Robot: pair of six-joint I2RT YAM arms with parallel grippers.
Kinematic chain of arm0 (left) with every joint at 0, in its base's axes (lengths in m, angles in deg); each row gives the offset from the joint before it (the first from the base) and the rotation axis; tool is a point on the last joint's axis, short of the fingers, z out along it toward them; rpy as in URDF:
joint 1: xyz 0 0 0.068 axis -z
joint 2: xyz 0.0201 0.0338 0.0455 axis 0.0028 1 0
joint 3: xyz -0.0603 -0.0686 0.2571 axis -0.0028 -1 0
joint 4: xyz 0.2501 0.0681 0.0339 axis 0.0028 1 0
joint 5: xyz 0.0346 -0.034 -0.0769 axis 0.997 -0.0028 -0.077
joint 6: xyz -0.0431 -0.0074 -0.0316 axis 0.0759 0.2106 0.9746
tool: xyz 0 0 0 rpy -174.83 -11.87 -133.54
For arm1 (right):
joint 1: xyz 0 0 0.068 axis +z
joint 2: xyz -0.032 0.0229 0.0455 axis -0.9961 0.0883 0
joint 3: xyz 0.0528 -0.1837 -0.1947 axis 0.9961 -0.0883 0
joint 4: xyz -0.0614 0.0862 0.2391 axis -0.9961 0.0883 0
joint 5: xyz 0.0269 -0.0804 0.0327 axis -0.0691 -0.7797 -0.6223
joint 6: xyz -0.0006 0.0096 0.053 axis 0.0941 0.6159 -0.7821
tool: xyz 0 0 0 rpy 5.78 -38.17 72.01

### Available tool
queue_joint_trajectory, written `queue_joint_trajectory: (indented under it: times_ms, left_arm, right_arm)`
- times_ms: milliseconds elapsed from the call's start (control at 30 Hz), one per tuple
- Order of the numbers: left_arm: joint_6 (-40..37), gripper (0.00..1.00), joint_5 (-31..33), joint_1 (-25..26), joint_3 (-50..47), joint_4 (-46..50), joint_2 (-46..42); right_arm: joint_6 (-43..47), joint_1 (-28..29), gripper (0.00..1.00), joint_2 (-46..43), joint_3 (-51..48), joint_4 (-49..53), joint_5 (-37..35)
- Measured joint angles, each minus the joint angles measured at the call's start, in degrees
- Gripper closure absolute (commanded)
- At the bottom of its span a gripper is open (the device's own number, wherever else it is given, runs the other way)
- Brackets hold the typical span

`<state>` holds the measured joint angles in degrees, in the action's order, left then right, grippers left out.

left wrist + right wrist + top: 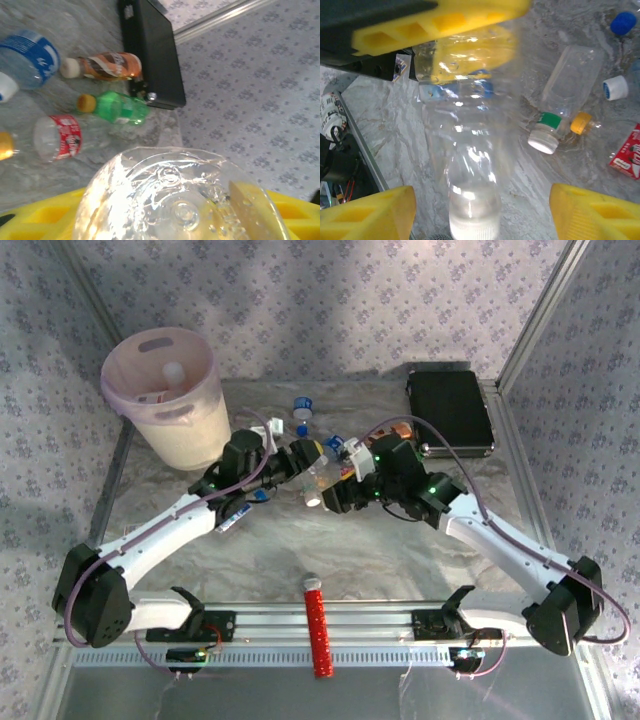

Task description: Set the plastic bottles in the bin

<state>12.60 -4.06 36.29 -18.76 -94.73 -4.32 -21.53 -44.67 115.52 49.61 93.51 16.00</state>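
One pink bin (185,435) at upper left, one black case (450,410) at upper right and one red cylinder (318,635) at bottom centre showed from above, and the left wrist view showed five bottles (122,107), one each clear, green, orange, blue-labelled and red-labelled.

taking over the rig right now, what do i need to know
Left gripper: closing on the base of the clear bottle.
Right gripper: open, fingers either side of its cap end.
Done: a white-capped bottle shows in the bin, far left.
To do: bin this one, then the green bottle, orange-brown bottle, red-labelled bottle, blue-labelled bottle and others on the table.
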Motion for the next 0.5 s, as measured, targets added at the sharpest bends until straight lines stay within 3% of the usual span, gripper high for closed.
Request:
queue_joint_trajectory:
  times_ms: [200, 500]
  left_arm:
    - [-7.98, 0.38, -0.11, -7.52, 11.67, 12.33, -0.28]
    - [-19.87, 0.42, -2.64, -25.11, 34.32, 27.96, -0.13]
  right_arm:
    - [-0.42, -3.48, 0.25, -6.08, -0.33, 1.38, 0.00]
    - [-1.86, -6.23, 0.26, -7.58, -5.31, 3.50, 0.63]
